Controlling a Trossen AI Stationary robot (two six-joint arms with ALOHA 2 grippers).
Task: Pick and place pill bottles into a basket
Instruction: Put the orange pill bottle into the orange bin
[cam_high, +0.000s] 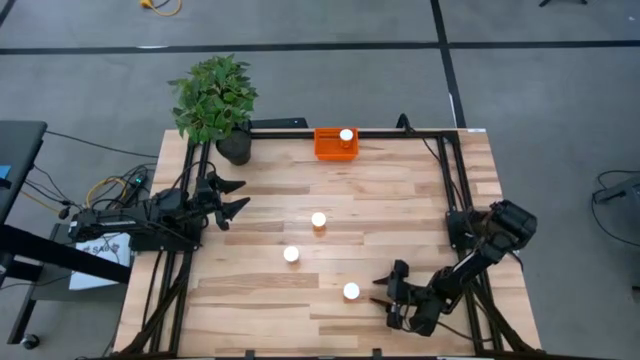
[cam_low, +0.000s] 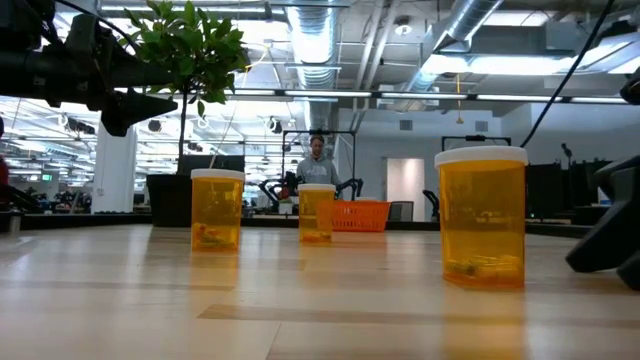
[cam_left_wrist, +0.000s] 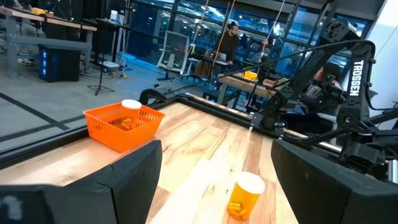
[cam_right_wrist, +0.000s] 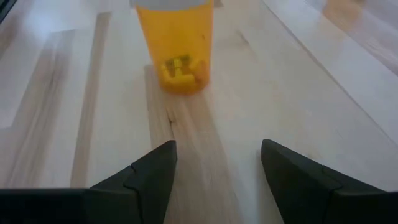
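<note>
Three pill bottles with white caps and amber bodies stand upright on the table: one at the centre (cam_high: 319, 220), one nearer (cam_high: 291, 254), one near the front (cam_high: 351, 291). A fourth bottle (cam_high: 346, 135) stands in the orange basket (cam_high: 334, 150) at the far edge. My right gripper (cam_high: 386, 291) is open, low over the table just right of the front bottle (cam_right_wrist: 176, 46), which stands ahead of its fingers. My left gripper (cam_high: 238, 195) is open and empty at the left, above the table, pointing toward the table's right.
A potted plant in a black pot (cam_high: 232, 148) stands at the far left corner, left of the basket. A black frame (cam_high: 445, 150) runs along the far and right edges. A person (cam_low: 317, 160) stands in the room beyond the table.
</note>
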